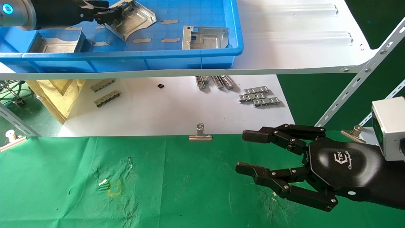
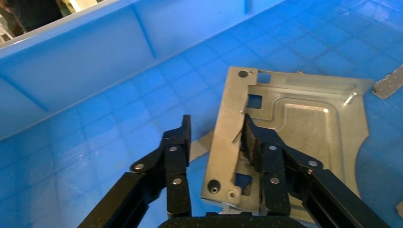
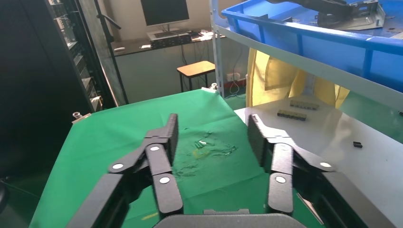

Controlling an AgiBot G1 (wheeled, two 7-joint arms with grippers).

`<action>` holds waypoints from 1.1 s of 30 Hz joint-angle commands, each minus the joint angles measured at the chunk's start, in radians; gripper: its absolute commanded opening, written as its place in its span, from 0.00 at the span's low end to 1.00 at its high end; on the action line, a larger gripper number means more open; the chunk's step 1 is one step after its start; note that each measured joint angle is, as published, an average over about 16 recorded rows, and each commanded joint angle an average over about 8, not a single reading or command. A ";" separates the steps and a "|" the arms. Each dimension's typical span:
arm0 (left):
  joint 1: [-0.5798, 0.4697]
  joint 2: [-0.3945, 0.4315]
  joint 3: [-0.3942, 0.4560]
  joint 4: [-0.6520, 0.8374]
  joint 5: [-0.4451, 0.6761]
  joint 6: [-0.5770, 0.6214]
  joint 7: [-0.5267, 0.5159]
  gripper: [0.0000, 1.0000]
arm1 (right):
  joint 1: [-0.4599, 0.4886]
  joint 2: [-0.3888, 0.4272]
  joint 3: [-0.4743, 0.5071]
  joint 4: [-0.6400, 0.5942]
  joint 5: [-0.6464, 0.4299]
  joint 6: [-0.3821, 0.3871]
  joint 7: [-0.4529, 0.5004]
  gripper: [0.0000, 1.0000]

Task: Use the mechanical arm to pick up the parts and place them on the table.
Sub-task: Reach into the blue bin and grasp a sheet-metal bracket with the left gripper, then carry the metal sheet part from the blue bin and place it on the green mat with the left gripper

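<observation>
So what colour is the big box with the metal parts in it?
Bright blue bin, clearest in the head view.

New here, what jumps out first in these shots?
The left claw inside the blue bin on the white shelf, its open fingers straddling the raised edge of a silver metal part. Then the big black right claw, open and empty, over the green table.

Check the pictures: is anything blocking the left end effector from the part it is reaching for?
Nothing visible: the left end effector already straddles the raised edge of the part inside the blue bin.
</observation>
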 commanded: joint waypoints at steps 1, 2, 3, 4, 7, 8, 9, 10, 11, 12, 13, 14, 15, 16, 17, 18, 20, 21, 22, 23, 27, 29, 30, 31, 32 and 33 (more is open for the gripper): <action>0.002 0.001 0.001 -0.001 0.001 -0.001 -0.001 0.00 | 0.000 0.000 0.000 0.000 0.000 0.000 0.000 1.00; 0.002 0.001 0.000 -0.002 0.001 -0.002 -0.001 0.00 | 0.000 0.000 0.000 0.000 0.000 0.000 0.000 1.00; 0.002 0.001 0.000 -0.003 0.000 -0.002 -0.001 0.00 | 0.000 0.000 0.000 0.000 0.000 0.000 0.000 1.00; 0.002 0.001 -0.001 -0.005 -0.001 -0.002 0.000 0.00 | 0.000 0.000 0.000 0.000 0.000 0.000 0.000 1.00; 0.001 0.000 -0.004 -0.009 -0.006 0.000 0.003 0.00 | 0.000 0.000 0.000 0.000 0.000 0.000 0.000 1.00; 0.000 -0.001 -0.006 -0.011 -0.009 0.002 0.005 0.00 | 0.000 0.000 0.000 0.000 0.000 0.000 0.000 1.00; -0.001 -0.003 -0.008 -0.013 -0.012 0.005 0.007 0.00 | 0.000 0.000 0.000 0.000 0.000 0.000 0.000 1.00; -0.003 -0.004 -0.010 -0.015 -0.015 0.010 0.009 0.00 | 0.000 0.000 0.000 0.000 0.000 0.000 0.000 1.00; -0.005 -0.006 -0.013 -0.018 -0.019 0.016 0.012 0.00 | 0.000 0.000 0.000 0.000 0.000 0.000 0.000 1.00; -0.007 -0.008 -0.016 -0.021 -0.023 0.025 0.015 0.00 | 0.000 0.000 0.000 0.000 0.000 0.000 0.000 1.00; -0.010 -0.011 -0.019 -0.024 -0.027 0.035 0.019 0.00 | 0.000 0.000 0.000 0.000 0.000 0.000 0.000 1.00; -0.013 -0.014 -0.021 -0.027 -0.031 0.048 0.023 0.00 | 0.000 0.000 0.000 0.000 0.000 0.000 0.000 1.00; -0.017 -0.018 -0.024 -0.030 -0.036 0.064 0.028 0.00 | 0.000 0.000 0.000 0.000 0.000 0.000 0.000 1.00; -0.021 -0.023 -0.028 -0.034 -0.040 0.083 0.033 0.00 | 0.000 0.000 0.000 0.000 0.000 0.000 0.000 1.00; -0.025 -0.027 -0.031 -0.037 -0.045 0.104 0.038 0.00 | 0.000 0.000 0.000 0.000 0.000 0.000 0.000 1.00; -0.030 -0.033 -0.034 -0.040 -0.050 0.129 0.044 0.00 | 0.000 0.000 0.000 0.000 0.000 0.000 0.000 1.00; -0.038 -0.045 -0.041 -0.047 -0.061 0.184 0.057 0.00 | 0.000 0.000 0.000 0.000 0.000 0.000 0.000 1.00; -0.042 -0.052 -0.044 -0.050 -0.067 0.215 0.064 0.00 | 0.000 0.000 0.000 0.000 0.000 0.000 0.000 1.00; -0.045 -0.059 -0.048 -0.053 -0.072 0.247 0.071 0.00 | 0.000 0.000 0.000 0.000 0.000 0.000 0.000 1.00; -0.048 -0.065 -0.051 -0.056 -0.078 0.280 0.078 0.00 | 0.000 0.000 0.000 0.000 0.000 0.000 0.000 1.00; -0.055 -0.092 -0.063 -0.070 -0.099 0.438 0.114 0.00 | 0.000 0.000 0.000 0.000 0.000 0.000 0.000 1.00; -0.057 -0.106 -0.069 -0.081 -0.111 0.530 0.138 0.00 | 0.000 0.000 0.000 0.000 0.000 0.000 0.000 1.00; -0.057 -0.112 -0.072 -0.087 -0.117 0.577 0.152 0.00 | 0.000 0.000 0.000 0.000 0.000 0.000 0.000 1.00; -0.057 -0.119 -0.075 -0.094 -0.124 0.621 0.168 0.00 | 0.000 0.000 0.000 0.000 0.000 0.000 0.000 1.00; -0.056 -0.125 -0.077 -0.102 -0.130 0.659 0.184 0.00 | 0.000 0.000 0.000 0.000 0.000 0.000 0.000 1.00; -0.054 -0.131 -0.080 -0.110 -0.137 0.692 0.200 0.00 | 0.000 0.000 0.000 0.000 0.000 0.000 0.000 1.00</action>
